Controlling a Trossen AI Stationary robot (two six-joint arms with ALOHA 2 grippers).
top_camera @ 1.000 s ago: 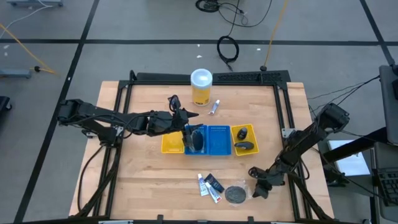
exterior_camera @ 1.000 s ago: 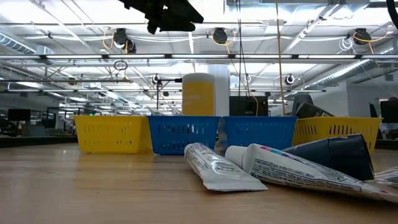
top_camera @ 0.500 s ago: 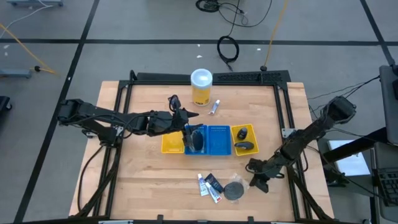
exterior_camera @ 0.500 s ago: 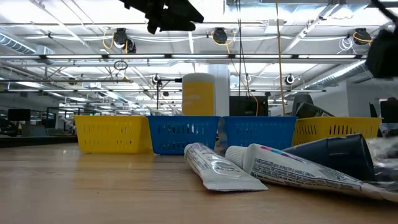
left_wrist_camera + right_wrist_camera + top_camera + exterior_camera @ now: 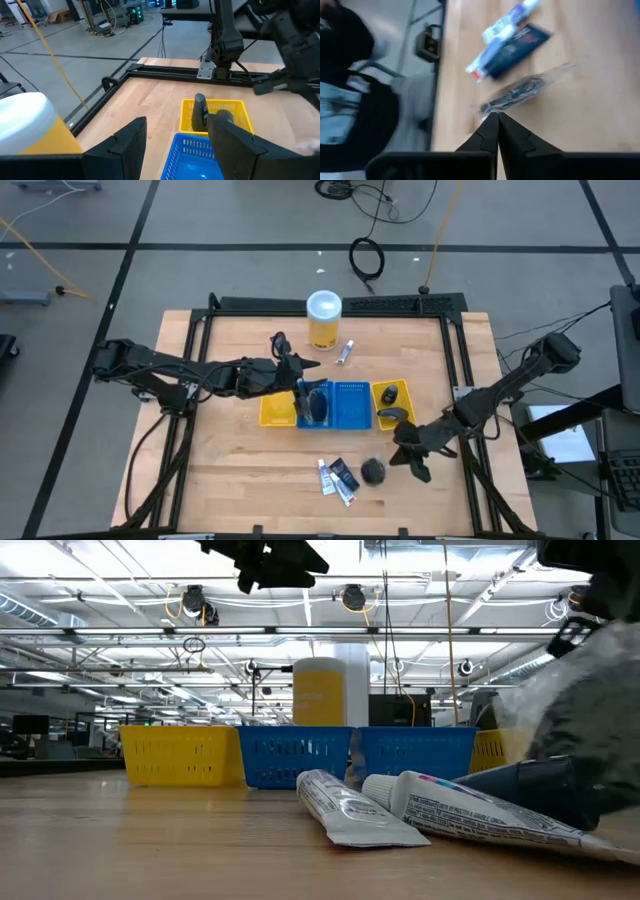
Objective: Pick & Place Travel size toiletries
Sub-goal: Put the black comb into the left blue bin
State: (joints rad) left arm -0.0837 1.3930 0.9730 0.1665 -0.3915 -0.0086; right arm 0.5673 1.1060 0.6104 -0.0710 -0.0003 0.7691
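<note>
Wooden tabletop (image 5: 230, 450) in a dark frame, workshop floor around it; your items as they stand.

Trays: a row of yellow and blue trays (image 5: 345, 412) at table centre. The yellow compartment at the right end already holds two dark oval pieces (image 5: 391, 393). A dark item sits in the blue section under the left arm.

Yellow canister (image 5: 323, 320), white lid, behind the trays; a small white tube (image 5: 346, 352) lies just beside it. Neither concerns you yet.

Loose toiletries, front of table: two white tubes with blue marks (image 5: 325, 477) and a short dark tube (image 5: 344, 474), lying together and touching.

Black disc in clear wrap (image 5: 373, 470): a second ago it lay flat near the tubes. Now it is tipped on edge and lifted, the right gripper (image 5: 402, 452) having swung inward from the table's right edge. The right wrist view shows the closed fingertips (image 5: 493, 121) pinching the wrap's edge, the disc (image 5: 520, 91) hanging past them. In the low view the wrap (image 5: 585, 730) has risen over the dark tube.

Left gripper (image 5: 300, 385): unmoved over the blue tray, jaws standing apart, holding nothing you can see.

Meaning for you: the disc looks picked; carrying it to a tray comes next. The grip is on thin wrap only, so expect swing.
</note>
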